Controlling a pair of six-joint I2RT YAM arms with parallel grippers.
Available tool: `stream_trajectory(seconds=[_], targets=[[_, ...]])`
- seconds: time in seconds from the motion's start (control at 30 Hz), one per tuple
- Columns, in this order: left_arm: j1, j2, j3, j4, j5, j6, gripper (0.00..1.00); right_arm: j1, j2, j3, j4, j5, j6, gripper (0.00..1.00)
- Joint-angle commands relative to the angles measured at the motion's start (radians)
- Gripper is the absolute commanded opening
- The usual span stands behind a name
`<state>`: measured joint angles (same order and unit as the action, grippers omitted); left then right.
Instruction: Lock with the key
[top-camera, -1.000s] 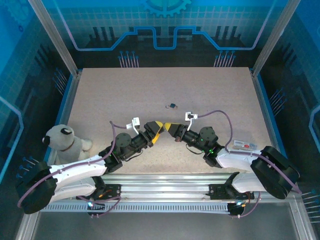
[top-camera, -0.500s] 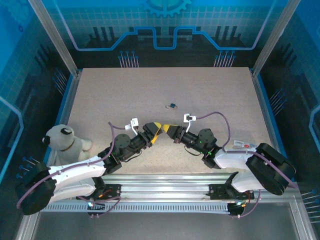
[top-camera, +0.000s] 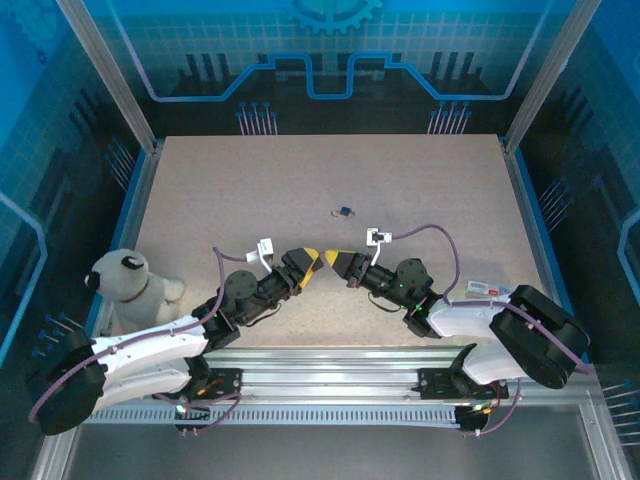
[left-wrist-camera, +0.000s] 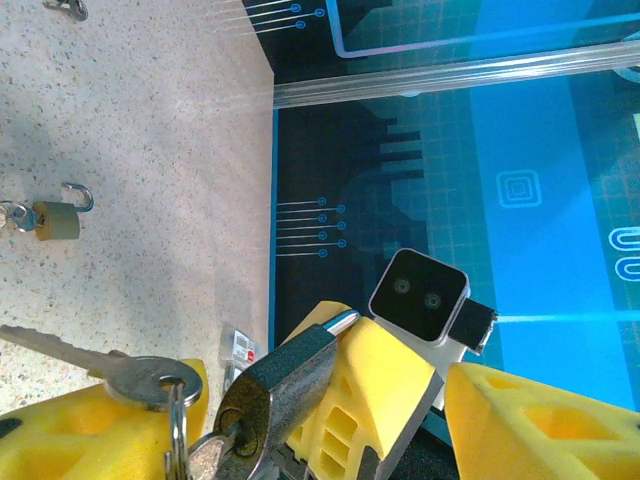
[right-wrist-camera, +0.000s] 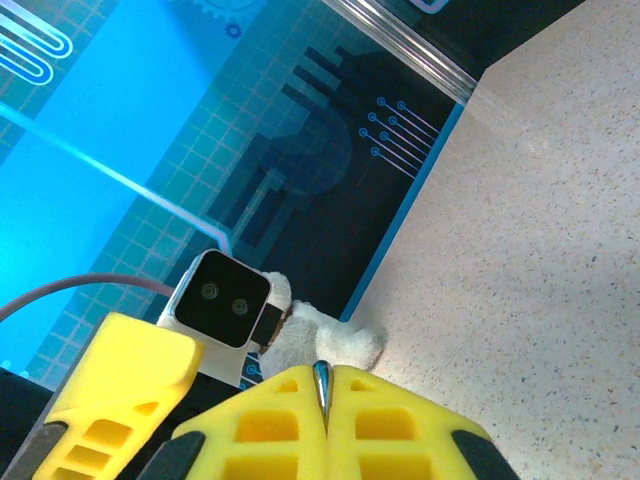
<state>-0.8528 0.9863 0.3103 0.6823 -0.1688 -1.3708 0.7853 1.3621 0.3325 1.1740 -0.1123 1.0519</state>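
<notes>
The right gripper pinches the padlock. The left gripper looks wide, I think, so the key could slip out onto the desk.

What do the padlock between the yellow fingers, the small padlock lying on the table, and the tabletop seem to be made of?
Padlock: silvery metal, probably steel, with a brushed sheen and bright glints.
Small padlock: dull yellow body that looks like brass, with a silvery metal shackle.
Tabletop: matte beige with fine dark speckles, perhaps a stone-look laminate; the look leaves it open.
</notes>
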Motion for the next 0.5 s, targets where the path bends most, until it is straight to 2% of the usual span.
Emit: stream_trajectory(seconds=[0.0, 0.47], targets=[[0.004, -0.025, -0.007, 0.043, -0.022, 0.011, 0.62, 0.016, 0.015, 0.006, 0.020, -0.001, 0.003, 0.00], [0.006, -0.058, -0.021, 0.026, -0.034, 0.014, 0.50, 0.022, 0.047, 0.021, 0.042, -0.006, 0.044, 0.00]])
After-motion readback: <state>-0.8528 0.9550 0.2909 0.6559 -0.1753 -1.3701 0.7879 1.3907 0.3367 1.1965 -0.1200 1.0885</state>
